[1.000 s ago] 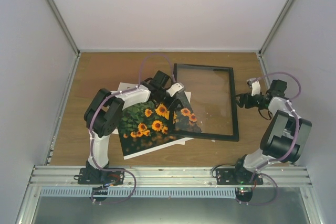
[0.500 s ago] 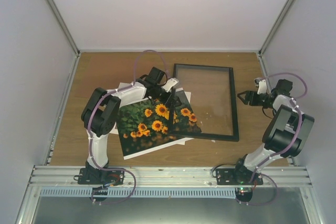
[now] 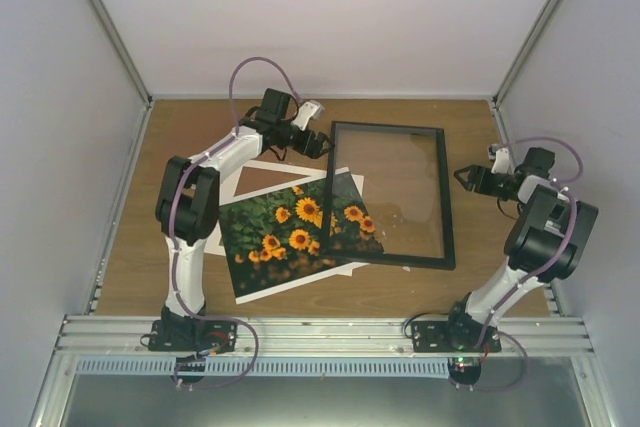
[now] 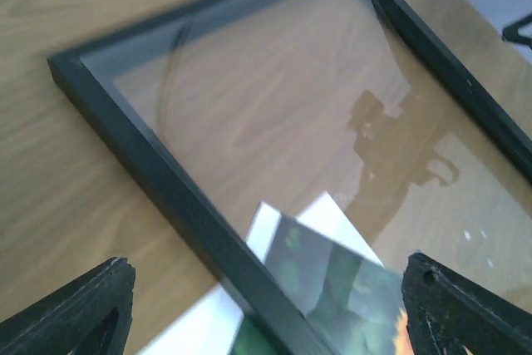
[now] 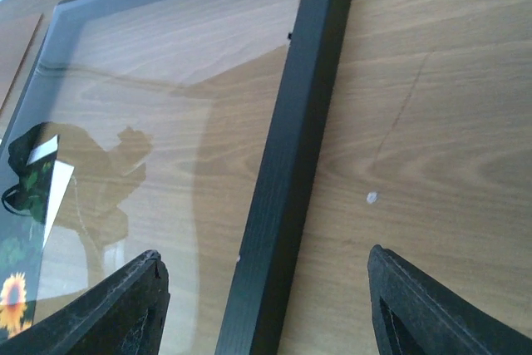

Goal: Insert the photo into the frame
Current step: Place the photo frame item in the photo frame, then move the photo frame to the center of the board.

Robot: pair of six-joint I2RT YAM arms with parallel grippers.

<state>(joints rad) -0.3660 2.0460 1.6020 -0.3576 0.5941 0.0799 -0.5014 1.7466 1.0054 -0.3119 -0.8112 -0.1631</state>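
1. The left gripper [image 3: 320, 140] hangs above the far-left corner of the frame [image 3: 390, 127] with its fingers spread wide and nothing between them, so it is released.
2. From its own wrist camera the two black fingertips [image 4: 91, 301] sit far apart at the bottom of the picture. The frame's corner and left rail [image 4: 150, 172] lie below them on the table, not touched.
3. The right gripper [image 3: 463, 178] is off to the right of the frame, just beside its right rail but clear of it. Its jaws are parted and empty as well.
4. Its wrist view looks along that right rail [image 5: 291, 164], with bare wood to one side and glass to the other.
5. The photo [image 3: 285, 232] lies flat on the table [image 3: 180, 147], left of the frame and turned at an angle to it.
6. The photo's right corner is tucked beneath the frame. The left rail crosses over it, and sunflowers show through the glass [image 4: 332, 280].
7. A white mat [image 3: 285, 166] with a cut-out window lies under the photo's far edge.
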